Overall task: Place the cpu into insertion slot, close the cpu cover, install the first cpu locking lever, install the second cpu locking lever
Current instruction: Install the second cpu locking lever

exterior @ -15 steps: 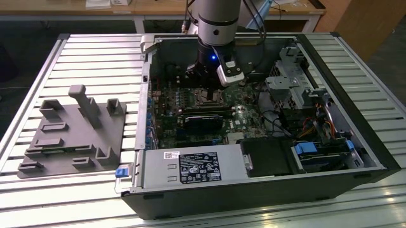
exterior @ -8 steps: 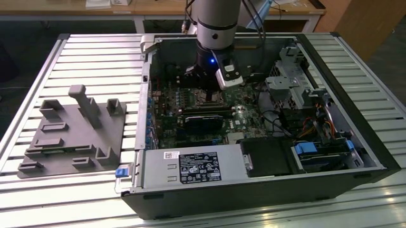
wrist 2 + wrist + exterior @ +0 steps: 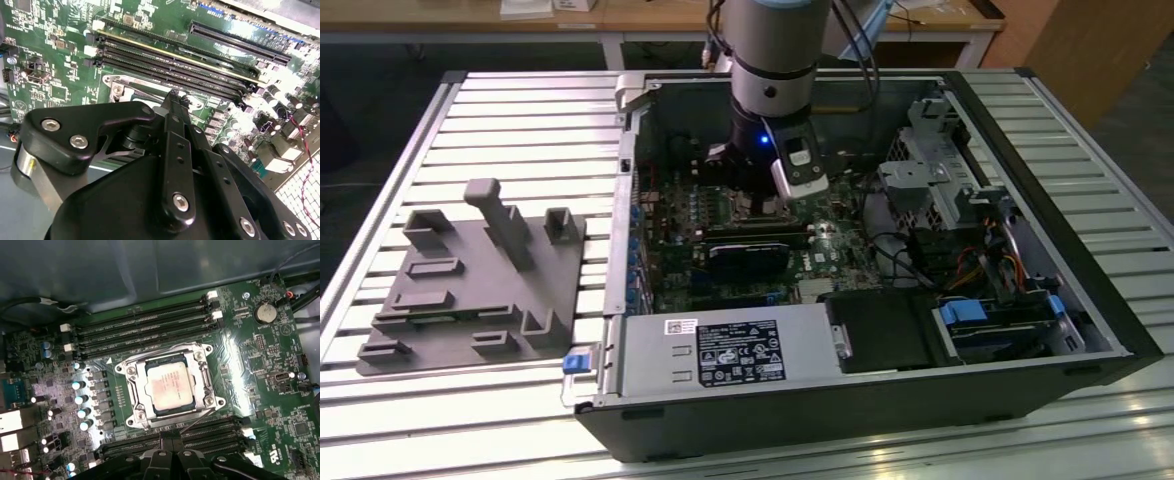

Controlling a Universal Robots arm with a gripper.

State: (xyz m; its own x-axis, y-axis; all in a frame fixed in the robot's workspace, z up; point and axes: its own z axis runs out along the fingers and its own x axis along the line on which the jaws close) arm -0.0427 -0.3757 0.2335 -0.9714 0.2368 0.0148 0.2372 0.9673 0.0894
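The tool (image 3: pixel 167 439) is seen closed, fingertips pressed together and apparently holding nothing, at the socket's edge; just beyond it the cpu (image 3: pixel 170 388) lies seated in the insertion slot (image 3: pixel 131 391), framed by the cpu cover (image 3: pixel 197 370), seemingly shut; memory slots (image 3: pixel 142 322) lie farther.

cpu (image 3: pixel 170 386) seated flat, cpu cover (image 3: pixel 200 371) apparently closed

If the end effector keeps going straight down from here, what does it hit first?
Most likely the cpu cover, at its edge nearest the end effector, beside the memory slots. Depth is unclear.
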